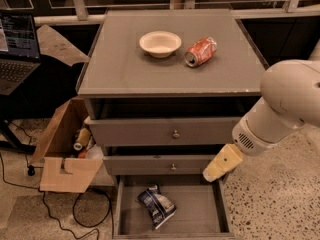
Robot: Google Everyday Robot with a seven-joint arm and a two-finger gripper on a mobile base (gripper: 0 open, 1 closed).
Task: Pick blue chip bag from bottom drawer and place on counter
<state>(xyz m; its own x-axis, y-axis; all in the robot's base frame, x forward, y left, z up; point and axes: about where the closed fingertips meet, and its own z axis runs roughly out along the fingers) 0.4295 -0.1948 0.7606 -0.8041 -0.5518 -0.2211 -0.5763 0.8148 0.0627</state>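
Observation:
The blue chip bag (156, 205) lies crumpled on the grey floor of the open bottom drawer (200, 211), left of its middle. The counter (125, 66) is the flat grey cabinet top above. My gripper (221, 164) hangs from the white arm at the right, just above the drawer's back right corner, in front of the middle drawer. It is to the right of the bag and above it, apart from it.
A white bowl (160, 43) and a tipped orange-red soda can (201, 51) sit on the counter's far half. An open cardboard box (67, 154) stands on the floor at the cabinet's left. A laptop (17, 49) is at far left.

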